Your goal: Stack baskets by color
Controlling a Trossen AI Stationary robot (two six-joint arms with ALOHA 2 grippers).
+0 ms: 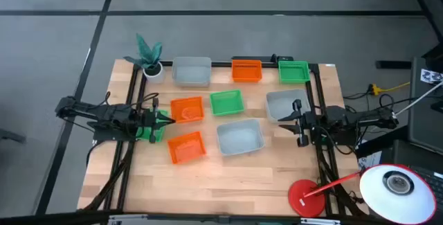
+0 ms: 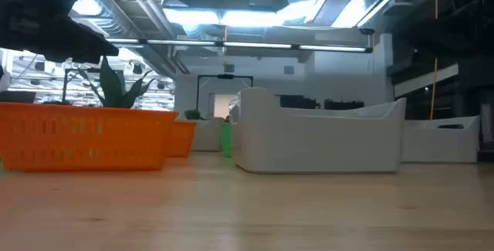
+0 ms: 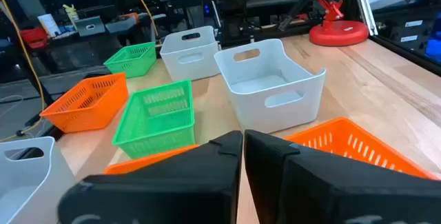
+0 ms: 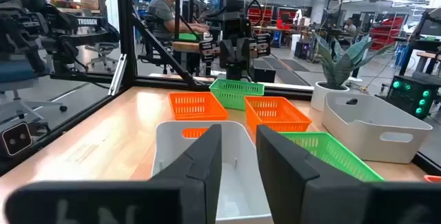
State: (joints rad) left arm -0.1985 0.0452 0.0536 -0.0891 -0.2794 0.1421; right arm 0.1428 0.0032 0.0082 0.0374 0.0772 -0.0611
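Note:
Nine baskets stand singly on the wooden table. Orange ones (image 1: pixel 246 70) (image 1: pixel 186 109) (image 1: pixel 186 147), green ones (image 1: pixel 293 70) (image 1: pixel 226 102) (image 1: pixel 149 131) and grey ones (image 1: pixel 192 71) (image 1: pixel 284 104) (image 1: pixel 240 137) all rest on their bottoms. My left gripper (image 1: pixel 158 119) (image 3: pixel 243 136) hovers shut over the leftmost green basket (image 4: pixel 236 92), pointing toward the table's right. My right gripper (image 1: pixel 289 119) (image 4: pixel 239 131) is open above the near right corner of the right grey basket and points left. Nothing lies between its fingers. The middle grey basket (image 4: pixel 207 169) lies to its left.
A white pot with a teal plant (image 1: pixel 150 64) stands at the far left corner. A red lamp base (image 1: pixel 306 199) and its white head (image 1: pixel 394 187) sit at the near right. Black frame rails (image 1: pixel 135 93) run along both table sides. A person (image 4: pixel 165 7) sits beyond the table.

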